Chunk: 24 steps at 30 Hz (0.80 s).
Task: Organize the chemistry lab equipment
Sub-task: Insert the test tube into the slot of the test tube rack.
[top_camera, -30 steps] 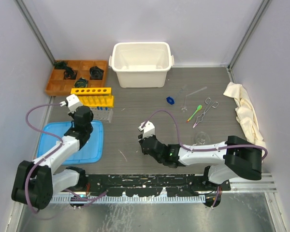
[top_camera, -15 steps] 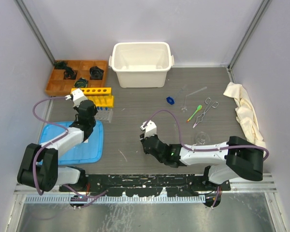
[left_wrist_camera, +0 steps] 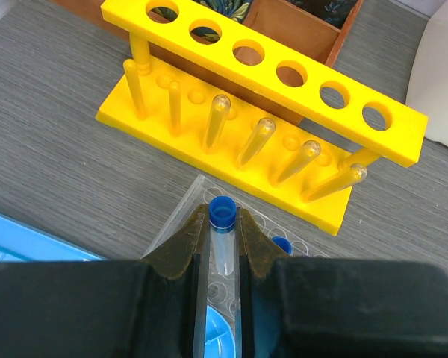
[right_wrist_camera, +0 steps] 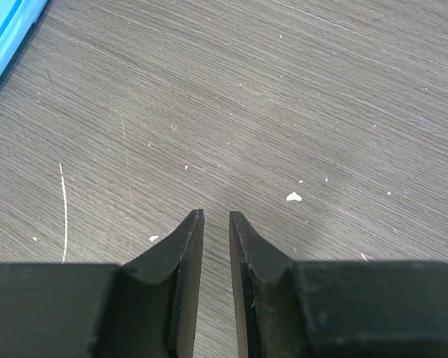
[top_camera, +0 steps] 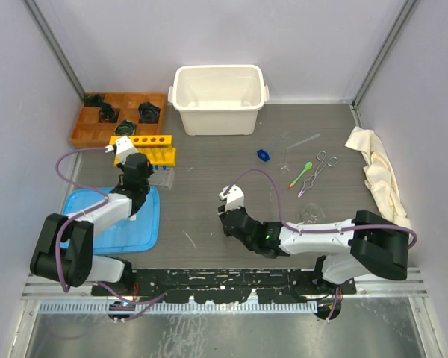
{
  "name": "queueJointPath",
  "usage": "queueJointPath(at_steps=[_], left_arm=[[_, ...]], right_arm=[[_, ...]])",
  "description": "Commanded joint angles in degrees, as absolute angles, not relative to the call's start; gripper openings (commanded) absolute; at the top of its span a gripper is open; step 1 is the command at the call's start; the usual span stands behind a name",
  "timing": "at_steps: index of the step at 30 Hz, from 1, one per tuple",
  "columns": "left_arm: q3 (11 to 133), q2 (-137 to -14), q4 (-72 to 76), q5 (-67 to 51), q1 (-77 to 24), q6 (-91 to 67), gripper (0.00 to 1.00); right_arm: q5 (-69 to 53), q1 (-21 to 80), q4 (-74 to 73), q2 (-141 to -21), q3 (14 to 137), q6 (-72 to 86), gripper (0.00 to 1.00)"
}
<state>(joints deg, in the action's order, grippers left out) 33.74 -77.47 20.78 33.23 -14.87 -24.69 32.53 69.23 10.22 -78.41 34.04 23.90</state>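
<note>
My left gripper (top_camera: 140,176) (left_wrist_camera: 222,218) is shut on a clear glass tube (left_wrist_camera: 225,250) with a blue cap (left_wrist_camera: 222,212). It holds the tube over a clear holed holder (top_camera: 163,176) (left_wrist_camera: 181,227) in front of the yellow tube rack (top_camera: 143,148) (left_wrist_camera: 269,82). A second blue cap (left_wrist_camera: 281,244) sits in that holder. My right gripper (top_camera: 225,211) (right_wrist_camera: 216,216) is over bare table, its jaws almost together with nothing between. A blue cap (top_camera: 263,155), a green spoon (top_camera: 302,172), metal forceps (top_camera: 319,168), a thin glass tube (top_camera: 302,142) and a clear flask (top_camera: 310,212) lie to the right.
A white bin (top_camera: 219,97) stands at the back centre. An orange tray of black parts (top_camera: 112,115) is behind the rack. A blue tray (top_camera: 112,224) lies under the left arm. A cream cloth (top_camera: 377,168) lies along the right wall.
My left gripper has moved forward and to the right with the tube, staying near the clear holder by the yellow rack. The right arm has shifted only slightly.
</note>
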Motion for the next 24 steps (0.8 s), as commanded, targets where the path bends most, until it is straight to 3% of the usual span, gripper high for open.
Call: queueJointPath(at_steps=[1,24], left_arm=[[36.4,-77.8,24.2,33.4,-14.5,-24.9,0.0],[36.9,-81.1,23.2,31.5,-14.5,-24.4,0.0]], right_arm=[[34.4,68.9,11.6,-76.1,33.9,24.0,0.27],[34.8,68.3,11.6,-74.9,32.8,24.0,0.27]])
